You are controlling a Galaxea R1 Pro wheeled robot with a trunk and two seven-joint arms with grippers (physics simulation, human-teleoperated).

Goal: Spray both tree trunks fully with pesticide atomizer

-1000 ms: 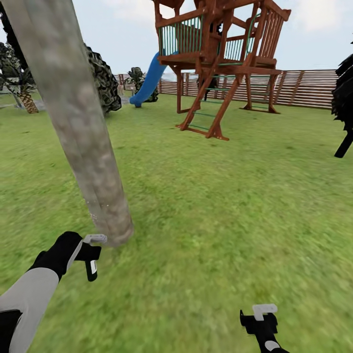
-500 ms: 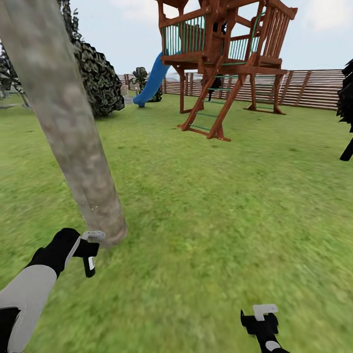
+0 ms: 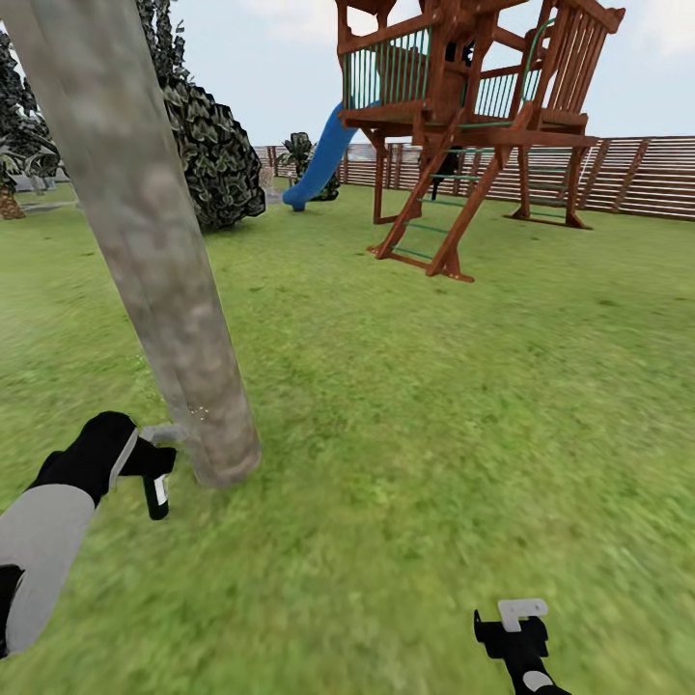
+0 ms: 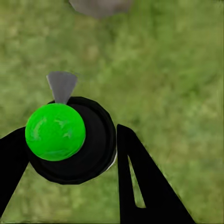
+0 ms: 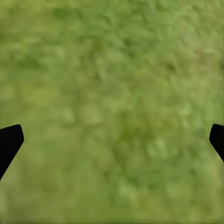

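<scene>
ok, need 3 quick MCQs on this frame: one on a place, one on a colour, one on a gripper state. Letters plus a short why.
1. Where is the left gripper in the head view?
A. beside the tree trunk's base
B. under the play tower
C. at the fence

2. What colour is the atomizer's round top?
A. red
B. green
C. blue

3. How is the right gripper?
A. shut on the atomizer
B. shut on a leaf
C. open over grass

Answers:
1 A: it sits by the tree trunk.
2 B: the atomizer has a green dome.
3 C: the fingertips stand wide apart over grass.
</scene>
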